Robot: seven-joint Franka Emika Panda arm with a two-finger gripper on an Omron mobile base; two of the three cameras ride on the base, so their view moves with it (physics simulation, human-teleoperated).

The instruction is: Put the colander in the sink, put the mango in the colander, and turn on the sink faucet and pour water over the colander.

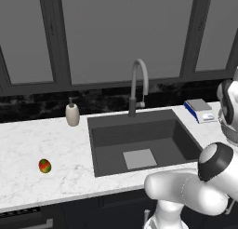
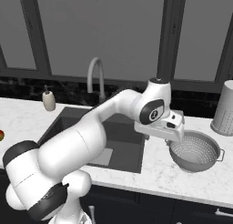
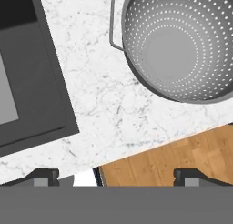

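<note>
Colander point(image 2: 195, 151) just beside tool point(image 2: 175, 139)

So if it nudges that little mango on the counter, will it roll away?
Probably. The mango looks egg-shaped and smooth, lying loose on the flat marble counter, so a push would likely make it wobble off sideways. Its rounded skin may also slip.

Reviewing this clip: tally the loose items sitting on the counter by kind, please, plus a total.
Colander: 1
Mango: 1
Soap dispenser: 1
Blue and white scale-like item: 1
Tall perforated grey canister: 1
Total: 5
</note>
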